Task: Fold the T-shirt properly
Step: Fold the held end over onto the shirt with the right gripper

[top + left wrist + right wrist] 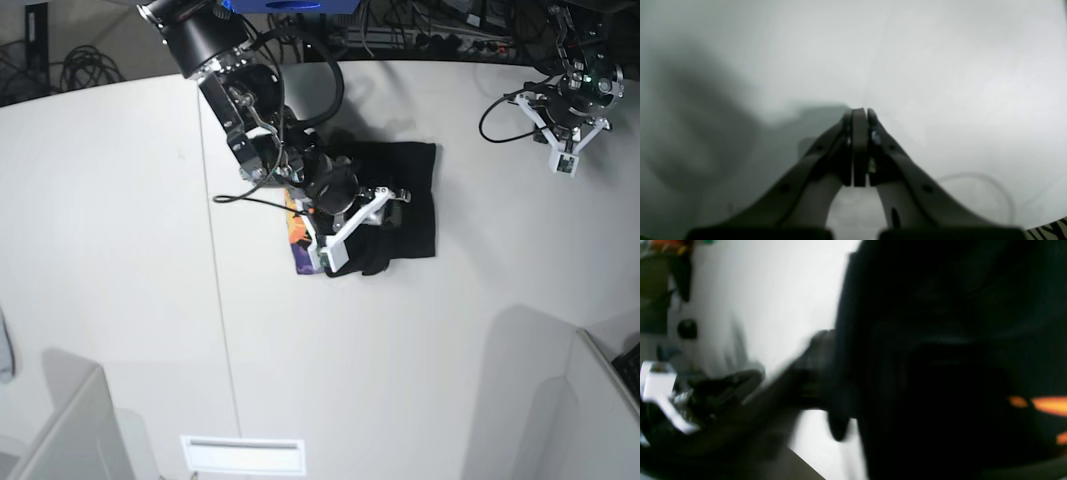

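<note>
One garment, the T-shirt (400, 205), is seen bunched into a compact black block mid-desk (120, 250), soft cloth, orange print peeking at its left edge. The right end effector (385, 215) is up over it; open or closed cannot be told. The left end effector (860, 115), fingers together and empty, is parked well apart.

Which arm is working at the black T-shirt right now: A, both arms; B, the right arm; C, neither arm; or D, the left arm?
B: in the base view the right gripper is up over the folded T-shirt, while the left gripper hangs far off over bare table, its jaws shut on nothing.
</note>
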Controlling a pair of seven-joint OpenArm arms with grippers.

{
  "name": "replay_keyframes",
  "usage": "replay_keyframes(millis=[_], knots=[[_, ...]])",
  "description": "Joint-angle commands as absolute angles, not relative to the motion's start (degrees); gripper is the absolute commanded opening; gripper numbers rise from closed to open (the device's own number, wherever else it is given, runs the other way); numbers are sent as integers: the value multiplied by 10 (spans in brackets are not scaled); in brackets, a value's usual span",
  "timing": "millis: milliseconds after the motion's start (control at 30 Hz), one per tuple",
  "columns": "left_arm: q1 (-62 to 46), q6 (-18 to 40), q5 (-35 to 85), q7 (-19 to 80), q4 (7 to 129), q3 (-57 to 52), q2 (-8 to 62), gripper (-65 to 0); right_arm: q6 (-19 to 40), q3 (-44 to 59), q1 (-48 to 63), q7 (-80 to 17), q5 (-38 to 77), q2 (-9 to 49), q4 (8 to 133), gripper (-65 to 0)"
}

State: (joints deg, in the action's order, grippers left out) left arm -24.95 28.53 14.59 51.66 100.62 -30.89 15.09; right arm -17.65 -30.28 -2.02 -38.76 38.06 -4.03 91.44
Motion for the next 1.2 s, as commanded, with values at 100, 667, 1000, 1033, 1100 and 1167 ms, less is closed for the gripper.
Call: replay_keyframes(millis=[100,667,1000,1033,1100,1167], knots=[[-249,284,147,507,1014,-313,159,-650,-178,-305,-37,-379,384,-53,923,-254],[-248,284,147,508,1015,-366,158,-650,-178,-501,-131,-377,386,-69,870,-260],[-248,284,147,508,1016,-365,158,-650,-178,-582,-169,-379,383,-71,944,-261],[-248,284,147,508,1018,-365,156,-650,-179,-578,-169,-378,383,-56,958,-261],[-248,285,147,508,1033,-364,153,-650,-179,-544,-164,-376,383,-27,989,-261],[-248,286,152,508,1054,-364,138,-650,-179,-500,-145,-376,383,1,1015,-278]])
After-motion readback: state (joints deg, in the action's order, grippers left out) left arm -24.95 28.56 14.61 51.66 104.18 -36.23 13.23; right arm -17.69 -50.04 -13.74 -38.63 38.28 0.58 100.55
